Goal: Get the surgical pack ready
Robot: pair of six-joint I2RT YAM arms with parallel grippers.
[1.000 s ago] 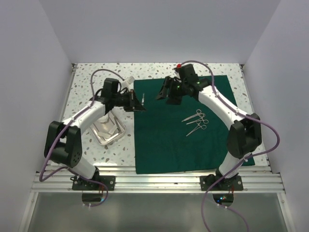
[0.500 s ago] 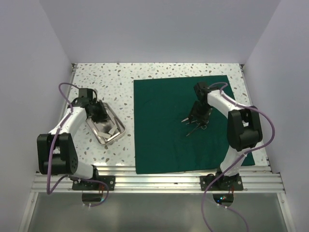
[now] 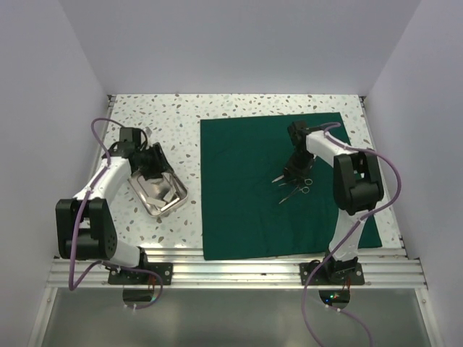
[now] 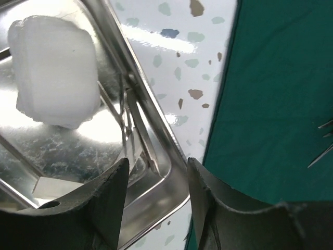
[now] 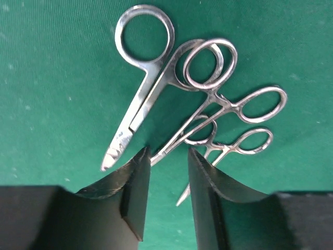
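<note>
The dark green drape (image 3: 246, 210) lies flat on the table. Steel scissors (image 5: 140, 99) and two ring-handled clamps (image 5: 229, 104) rest together on it, seen from above as a small cluster (image 3: 295, 186). My right gripper (image 5: 167, 159) hangs low over them, open, with the tip of one clamp lying between its fingers (image 5: 135, 192). My left gripper (image 4: 156, 172) is open over the far part of the small metal tray (image 4: 118, 36). A white gauze pad (image 4: 54, 70) and a thin steel instrument (image 4: 136, 130) lie inside the tray. Nothing is held.
The tray (image 3: 177, 196) sits on the speckled tabletop left of the drape, close to its left edge (image 4: 276, 104). White walls close in the table on three sides. The arm bases stand on the rail at the near edge.
The left arm swung from the drape's left edge back over the tray and its jaws opened. The right arm came down onto the instruments and its jaws narrowed.
</note>
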